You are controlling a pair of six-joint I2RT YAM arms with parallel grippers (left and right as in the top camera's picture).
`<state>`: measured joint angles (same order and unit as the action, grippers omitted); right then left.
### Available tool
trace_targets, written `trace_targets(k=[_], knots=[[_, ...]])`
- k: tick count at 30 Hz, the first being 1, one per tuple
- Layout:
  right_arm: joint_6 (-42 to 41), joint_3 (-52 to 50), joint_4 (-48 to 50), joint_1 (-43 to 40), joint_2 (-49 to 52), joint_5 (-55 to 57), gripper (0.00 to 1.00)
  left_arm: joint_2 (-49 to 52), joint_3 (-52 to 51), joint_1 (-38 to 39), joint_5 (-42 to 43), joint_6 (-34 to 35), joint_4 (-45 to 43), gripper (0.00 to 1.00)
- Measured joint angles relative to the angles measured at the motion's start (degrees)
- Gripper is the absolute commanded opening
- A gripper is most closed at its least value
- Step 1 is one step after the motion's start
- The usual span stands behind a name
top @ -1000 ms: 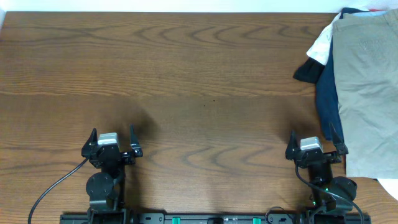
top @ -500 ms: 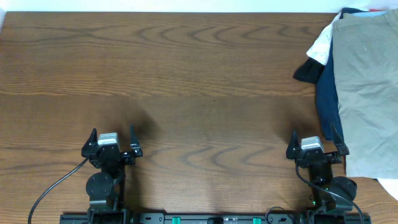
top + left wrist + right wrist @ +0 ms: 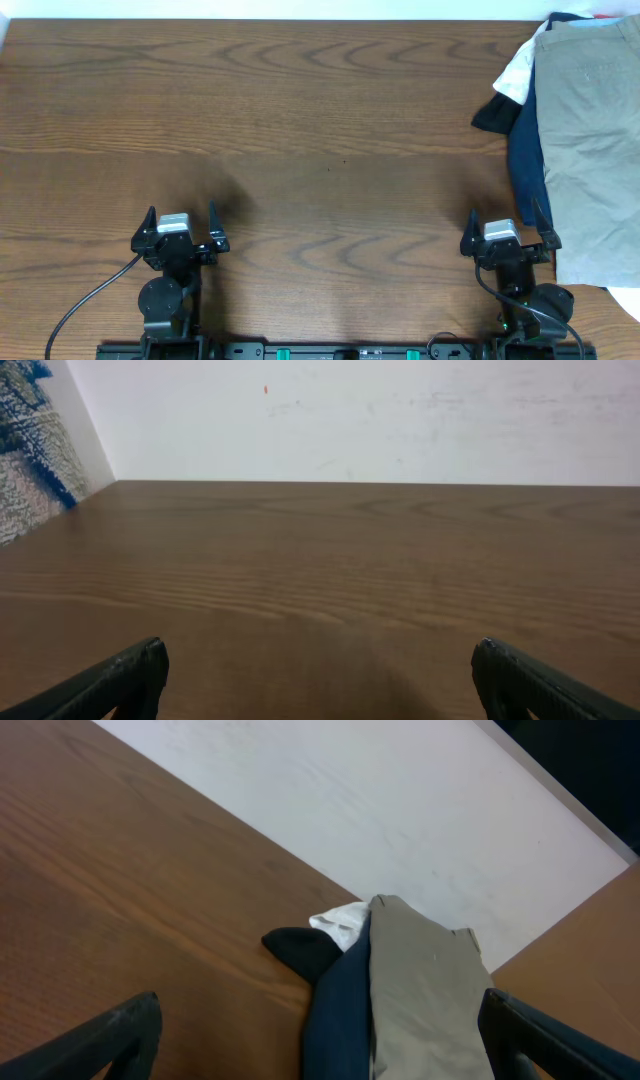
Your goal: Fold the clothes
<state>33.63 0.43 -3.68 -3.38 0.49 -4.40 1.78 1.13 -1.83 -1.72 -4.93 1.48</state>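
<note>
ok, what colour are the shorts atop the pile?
Plain khaki-beige; the shorts show best in the overhead view.

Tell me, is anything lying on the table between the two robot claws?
Nothing. The overhead view shows only bare wood of the table between the left gripper and the right gripper, both open.

The khaki shorts (image 3: 590, 140) lie unfolded and spread flat at about three o'clock on the table (image 3: 300, 120), running lengthwise from two o'clock towards four. The olive-beige cloth is mostly smooth, with faint creases. They rest on a navy garment (image 3: 525, 150) that shows along their nine o'clock edge.
</note>
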Motion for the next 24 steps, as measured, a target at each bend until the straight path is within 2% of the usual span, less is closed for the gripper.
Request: trace_targets(k=[17, 20, 24], knots=[[-0.44, 0.0, 0.04, 0.0, 0.0, -0.11, 0.99, 0.0, 0.0, 0.0, 0.0, 0.0, 0.0, 0.98], [-2.84, 0.0, 0.31, 0.0, -0.02, -0.5, 0.99, 0.0, 0.0, 0.0, 0.0, 0.0, -0.02, 0.98], [-10.51, 0.0, 0.52, 0.0, 0.0, -1.18, 0.99, 0.0, 0.0, 0.0, 0.02, 2.01, 0.0, 0.98]])
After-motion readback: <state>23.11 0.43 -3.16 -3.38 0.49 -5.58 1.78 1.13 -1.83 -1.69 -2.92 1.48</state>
